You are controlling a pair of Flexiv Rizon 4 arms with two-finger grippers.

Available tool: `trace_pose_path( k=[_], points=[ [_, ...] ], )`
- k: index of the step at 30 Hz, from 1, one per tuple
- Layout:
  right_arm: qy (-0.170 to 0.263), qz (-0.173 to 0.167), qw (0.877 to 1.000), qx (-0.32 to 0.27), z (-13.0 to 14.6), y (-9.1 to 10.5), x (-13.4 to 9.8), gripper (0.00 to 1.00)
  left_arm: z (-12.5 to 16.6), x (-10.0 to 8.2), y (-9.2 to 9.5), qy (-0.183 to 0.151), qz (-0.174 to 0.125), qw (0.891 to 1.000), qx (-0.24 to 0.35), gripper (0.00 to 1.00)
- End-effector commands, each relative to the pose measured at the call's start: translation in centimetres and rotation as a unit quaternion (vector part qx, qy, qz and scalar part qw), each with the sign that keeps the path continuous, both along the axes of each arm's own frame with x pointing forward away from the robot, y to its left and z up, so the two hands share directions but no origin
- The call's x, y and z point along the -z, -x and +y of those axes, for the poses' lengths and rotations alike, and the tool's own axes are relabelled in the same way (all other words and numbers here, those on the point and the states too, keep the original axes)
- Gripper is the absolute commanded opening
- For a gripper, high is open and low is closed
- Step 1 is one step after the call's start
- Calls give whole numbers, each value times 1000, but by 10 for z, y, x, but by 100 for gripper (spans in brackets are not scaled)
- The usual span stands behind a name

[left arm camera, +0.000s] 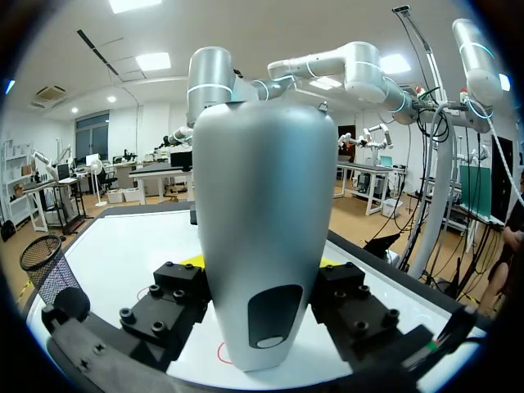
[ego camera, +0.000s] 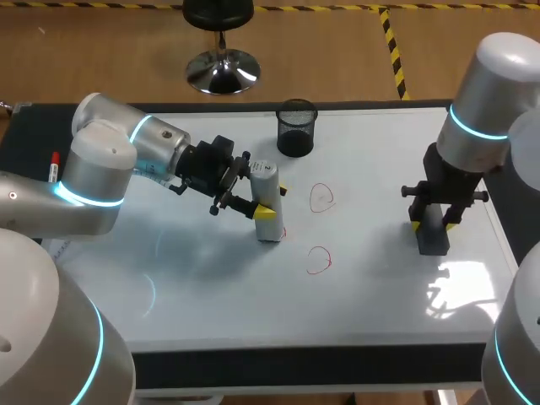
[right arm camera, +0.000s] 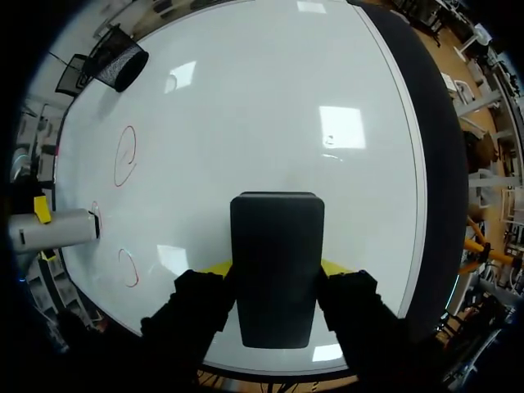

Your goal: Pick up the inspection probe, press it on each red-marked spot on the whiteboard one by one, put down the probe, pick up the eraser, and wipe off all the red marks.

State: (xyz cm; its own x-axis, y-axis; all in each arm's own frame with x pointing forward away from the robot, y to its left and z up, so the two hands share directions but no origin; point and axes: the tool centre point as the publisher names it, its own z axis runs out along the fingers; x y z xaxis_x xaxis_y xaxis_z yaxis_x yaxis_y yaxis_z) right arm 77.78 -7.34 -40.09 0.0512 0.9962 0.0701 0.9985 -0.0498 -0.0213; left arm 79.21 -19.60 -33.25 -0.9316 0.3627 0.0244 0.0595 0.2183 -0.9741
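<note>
My left gripper (ego camera: 253,201) is shut on the grey inspection probe (ego camera: 267,207). The probe stands upright with its lower end on the whiteboard (ego camera: 380,160), at a small red mark (ego camera: 283,232) that it mostly hides. In the left wrist view the probe (left arm camera: 262,237) fills the space between the fingers. Two red circles (ego camera: 321,198) (ego camera: 319,261) lie to its right. My right gripper (ego camera: 432,221) is shut on the black eraser (ego camera: 433,238) near the board's right side. The right wrist view shows the eraser (right arm camera: 274,237) clamped between the yellow tips. I cannot tell if it touches the board.
A black mesh cup (ego camera: 296,128) stands at the board's far edge, behind the probe. A red-capped marker (ego camera: 55,166) lies off the board at the far left. The board's near half holds the lower red circle.
</note>
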Motion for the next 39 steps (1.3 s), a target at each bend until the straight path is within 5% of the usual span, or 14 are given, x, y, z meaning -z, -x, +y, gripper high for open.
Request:
trace_pose_path(
  k=[1,16,39],
  points=[
    [0,1,1000,-1,0,0,-1,0,1,16,1,1,1,1000,0,0],
    [0,1,1000,-1,0,0,-1,0,0,12,5,3,-1,1000,3,0],
    [0,1,1000,-1,0,0,-1,0,-16,-45,19,22,-24,999,21,0]
  ],
)
